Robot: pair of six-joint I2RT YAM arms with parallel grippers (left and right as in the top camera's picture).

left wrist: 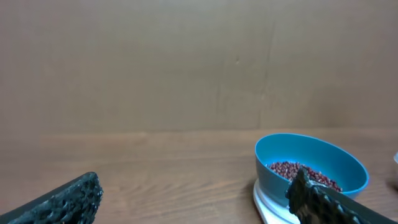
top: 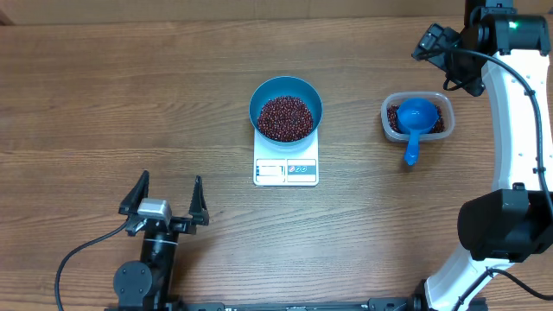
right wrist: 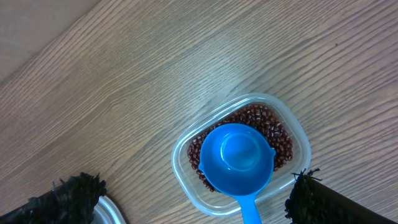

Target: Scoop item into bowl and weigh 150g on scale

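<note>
While the right gripper (right wrist: pixel 189 185) hangs wide open and empty, the small blue plastic scoop (right wrist: pixel 237 155) lies beneath it, handle toward the robot.

No legible text, scale (top: pixel 286 170) display and button markings too small to read

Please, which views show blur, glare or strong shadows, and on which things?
Overhead: sharp, evenly lit, no harsh shadow around the bowl. Left wrist: slightly soft, its own fingers blurred dark shapes. Right wrist: crisp wood grain, a pale sheen on the table.
</note>
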